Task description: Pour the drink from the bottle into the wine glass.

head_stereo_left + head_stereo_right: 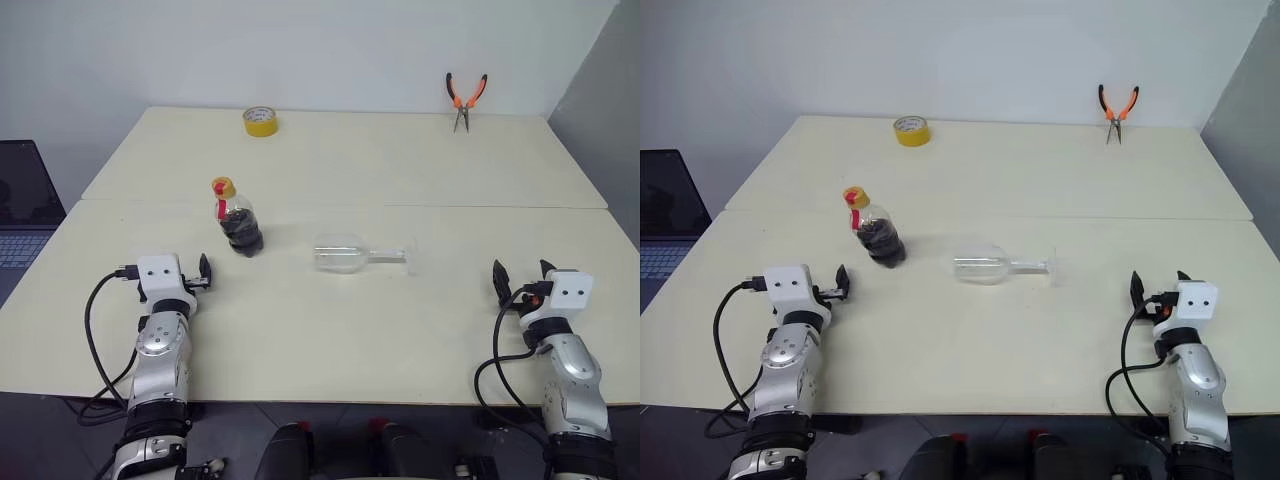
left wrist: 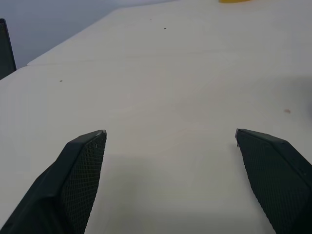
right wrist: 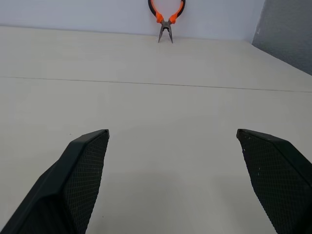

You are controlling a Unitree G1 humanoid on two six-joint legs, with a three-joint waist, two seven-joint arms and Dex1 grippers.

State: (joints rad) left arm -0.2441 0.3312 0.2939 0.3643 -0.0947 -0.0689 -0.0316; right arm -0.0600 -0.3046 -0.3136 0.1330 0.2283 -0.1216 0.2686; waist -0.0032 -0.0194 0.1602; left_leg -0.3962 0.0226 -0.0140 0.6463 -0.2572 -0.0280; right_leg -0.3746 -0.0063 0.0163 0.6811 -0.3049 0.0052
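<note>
Left gripper (image 1: 204, 270) and right gripper (image 1: 519, 277): fingers spread wide, empty, low over table (image 1: 330, 340). Bottle (image 1: 235, 218) upright, red label mark unreadable. Wine glass (image 1: 355, 253) lying sideways just beside.

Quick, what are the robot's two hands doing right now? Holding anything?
Left gripper: fingers open, holding nothing, above the table.
Right gripper: fingers open, holding nothing.

A small clear bottle (image 1: 236, 218) with a yellow cap stands upright, holding dark drink (image 1: 242, 230). Beside it, apart, a clear wine glass (image 1: 352, 253) lies on its side.
</note>
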